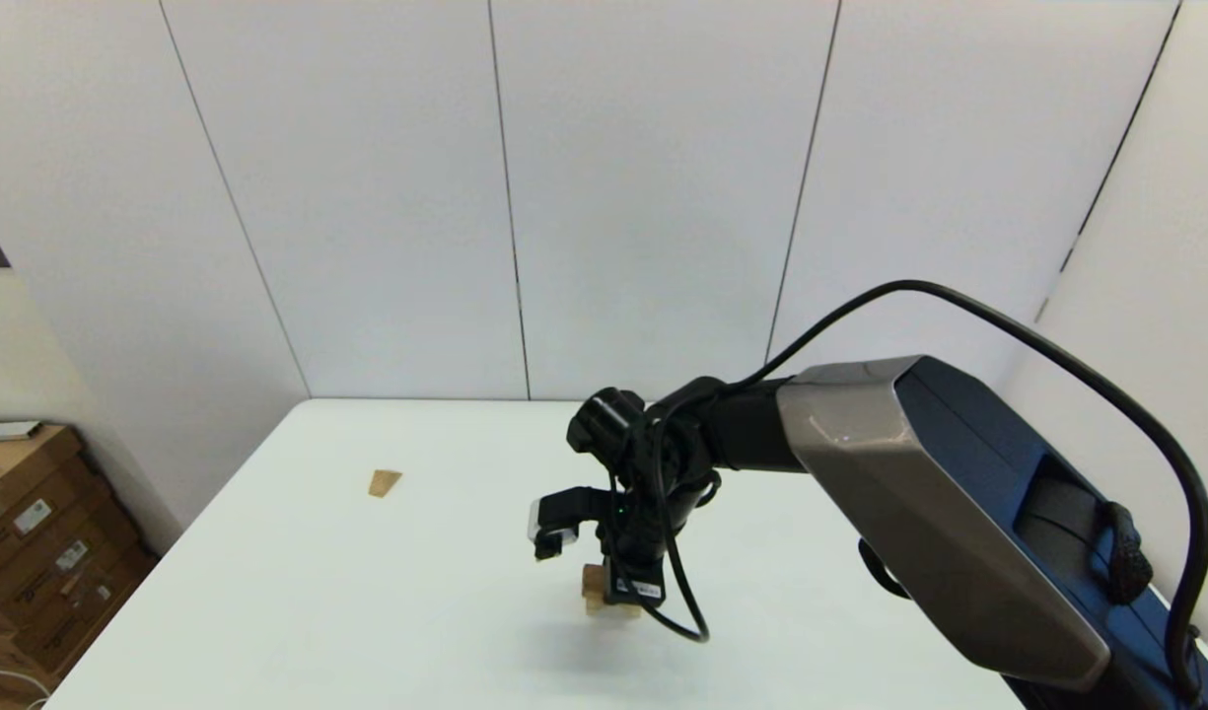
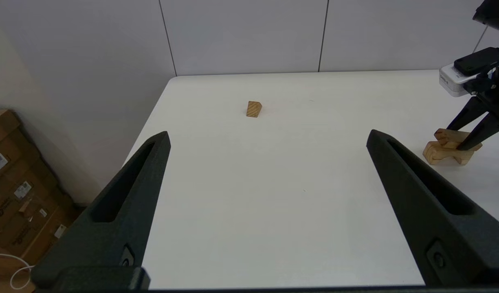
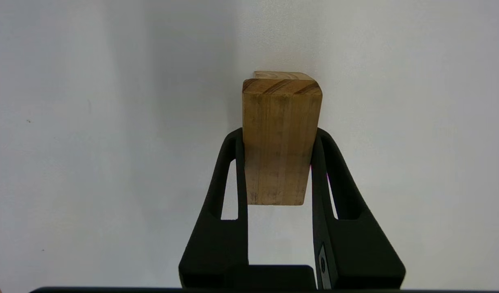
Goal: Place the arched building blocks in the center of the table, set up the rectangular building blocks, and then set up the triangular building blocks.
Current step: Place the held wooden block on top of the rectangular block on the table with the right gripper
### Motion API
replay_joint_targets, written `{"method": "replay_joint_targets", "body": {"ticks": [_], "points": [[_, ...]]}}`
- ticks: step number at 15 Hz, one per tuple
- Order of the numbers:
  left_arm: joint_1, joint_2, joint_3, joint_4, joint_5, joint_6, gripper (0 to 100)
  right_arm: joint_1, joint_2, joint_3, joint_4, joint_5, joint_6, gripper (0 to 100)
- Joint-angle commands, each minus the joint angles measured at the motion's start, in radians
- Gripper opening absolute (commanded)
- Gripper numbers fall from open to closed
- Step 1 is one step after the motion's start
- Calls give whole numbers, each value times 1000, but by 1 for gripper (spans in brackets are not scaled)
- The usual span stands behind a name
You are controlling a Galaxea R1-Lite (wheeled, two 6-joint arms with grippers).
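The slab [image 3: 280,142] is pinched along its long sides by the right jaws [image 3: 278,136] and sits over the arch [image 2: 436,154], which rests near the counter's [image 1: 367,611] middle. From the left wrist view the slab [image 2: 451,139] looks tilted, one end low on the arch and the other raised, so the step in hand appears to be seating it. To do it well, I would level the slab first, centre it over the arch's length, lower until it bears evenly, then spread the jaws only a little and lift straight up so neither block is dragged. The right wrist view shows only a sliver of the arch [image 3: 280,75] past the slab's far end, so alignment is best checked from the side.

The wedge [image 1: 384,482] lies well apart, toward the far left of the counter, near that edge but not at it. Bare counter lies between it and the stack, giving open room for a carry. The left jaws [image 2: 269,207] are spread wide and point level, holding nothing, clear of both.
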Motion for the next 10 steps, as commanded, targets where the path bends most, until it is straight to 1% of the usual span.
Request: {"method": "replay_joint_targets", "body": {"ticks": [1,10], "points": [[0,2,0,0,1,0,100,0,9,0,4,1,-5,0],[0,2,0,0,1,0,100,0,5,0,2,1,-6,0]]}}
